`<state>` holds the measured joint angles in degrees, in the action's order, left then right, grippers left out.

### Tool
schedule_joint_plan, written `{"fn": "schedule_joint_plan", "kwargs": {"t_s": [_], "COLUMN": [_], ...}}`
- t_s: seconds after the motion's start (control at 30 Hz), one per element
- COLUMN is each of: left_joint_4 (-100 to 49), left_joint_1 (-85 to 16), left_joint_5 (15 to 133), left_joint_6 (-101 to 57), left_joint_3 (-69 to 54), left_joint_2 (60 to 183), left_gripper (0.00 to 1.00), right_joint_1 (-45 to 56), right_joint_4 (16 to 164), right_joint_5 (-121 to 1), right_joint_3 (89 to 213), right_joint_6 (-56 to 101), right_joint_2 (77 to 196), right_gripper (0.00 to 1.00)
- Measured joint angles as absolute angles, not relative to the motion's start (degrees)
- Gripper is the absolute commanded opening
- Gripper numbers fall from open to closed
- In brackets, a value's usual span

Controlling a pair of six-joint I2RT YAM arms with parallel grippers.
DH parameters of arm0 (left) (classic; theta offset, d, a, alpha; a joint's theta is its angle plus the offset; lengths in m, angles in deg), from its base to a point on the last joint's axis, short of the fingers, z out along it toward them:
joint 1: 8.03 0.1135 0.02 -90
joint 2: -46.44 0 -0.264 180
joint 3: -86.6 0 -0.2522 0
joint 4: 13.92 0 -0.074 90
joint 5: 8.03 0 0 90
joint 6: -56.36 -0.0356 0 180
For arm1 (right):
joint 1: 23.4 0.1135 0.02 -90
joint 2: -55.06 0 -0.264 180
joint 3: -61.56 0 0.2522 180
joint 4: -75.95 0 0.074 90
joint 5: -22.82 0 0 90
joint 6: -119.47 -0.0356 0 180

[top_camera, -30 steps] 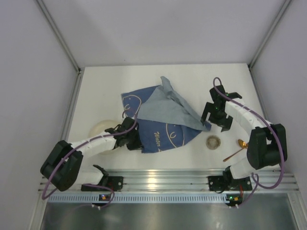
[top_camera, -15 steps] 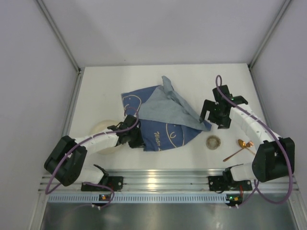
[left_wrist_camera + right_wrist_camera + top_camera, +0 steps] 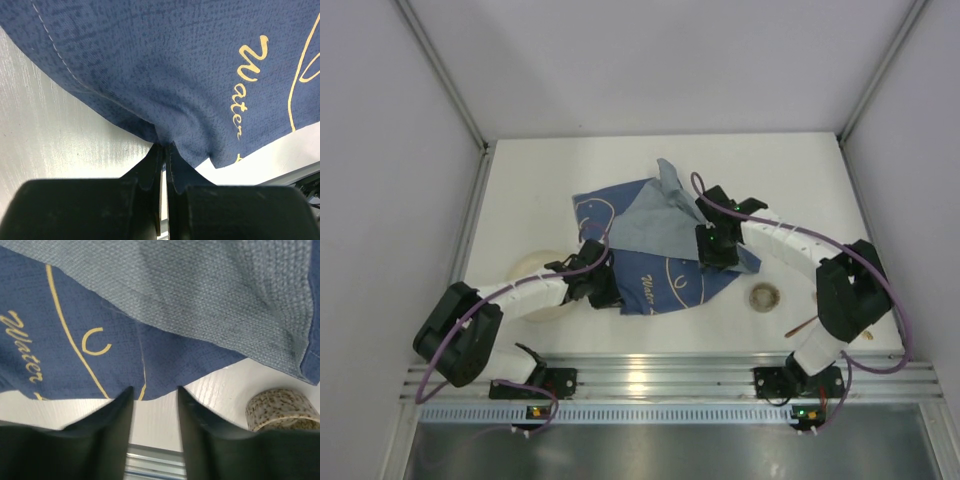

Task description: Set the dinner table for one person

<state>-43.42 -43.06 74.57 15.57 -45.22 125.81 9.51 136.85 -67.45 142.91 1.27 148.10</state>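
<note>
Large flat matte white rectangular tabletop [image 3: 790, 170] under everything, hemmed in by grey walls [image 3: 380, 150] at left, right and far side. Ribbed aluminium rail [image 3: 660, 378] along the near edge. Widest bare stretch of white: the far right part of the table. Narrower bare bands along the left edge and between cloth and back wall.

Dark blue woven cloth with pale gold line drawings and lettering [image 3: 665, 275] crumpled in mid-table, a lighter blue flap folded over its far right part. Left gripper [image 3: 603, 290] at the cloth's near left edge, fingers pressed together on a pinch of hem. Right gripper [image 3: 716, 248] over the cloth's right side, fingers spread apart.

Only from above: round cream plate [image 3: 528, 266] near the left edge, partly under the left arm. Also thin copper-coloured spoon [image 3: 802, 325] at near right, mostly hidden by the right arm. Only from the left wrist: fabric puckered right at the closed tips. Only from the right wrist: the cloth's near edge in the gap between the spread fingers, contact with the fabric not tellable.

Small speckled stone-coloured cup [image 3: 764, 296] upright, just beside the cloth's near right corner, apart from it. Rim visible from above, inside too small to read.
</note>
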Motion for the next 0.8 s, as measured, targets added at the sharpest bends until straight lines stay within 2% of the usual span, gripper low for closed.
{"fn": "schedule_joint_plan", "kwargs": {"t_s": [0.07,0.1,0.5,0.8], "left_joint_4": [-43.4,-43.5,-42.8,-41.3], "left_joint_1": [-43.1,-43.1,-43.1,-43.1], "left_joint_5": [74.7,74.8,74.6,74.0], "left_joint_6": [15.9,16.0,17.3,17.8], "left_joint_3": [-45.2,-45.3,-44.9,-44.6], "left_joint_2": [125.7,125.7,126.5,127.6], "left_gripper": [0.0,0.0,0.0,0.0], "right_joint_1": [10.3,10.9,19.1,19.2], "right_joint_4": [136.9,137.0,140.3,141.2], "right_joint_5": [-68.8,-70.6,-90.5,-97.4], "right_joint_3": [142.9,142.9,153.3,158.5], "right_joint_6": [1.2,1.6,6.7,10.3], "right_joint_2": [149.0,149.5,159.7,167.5], "right_gripper": [0.69,0.71,0.68,0.65]}}
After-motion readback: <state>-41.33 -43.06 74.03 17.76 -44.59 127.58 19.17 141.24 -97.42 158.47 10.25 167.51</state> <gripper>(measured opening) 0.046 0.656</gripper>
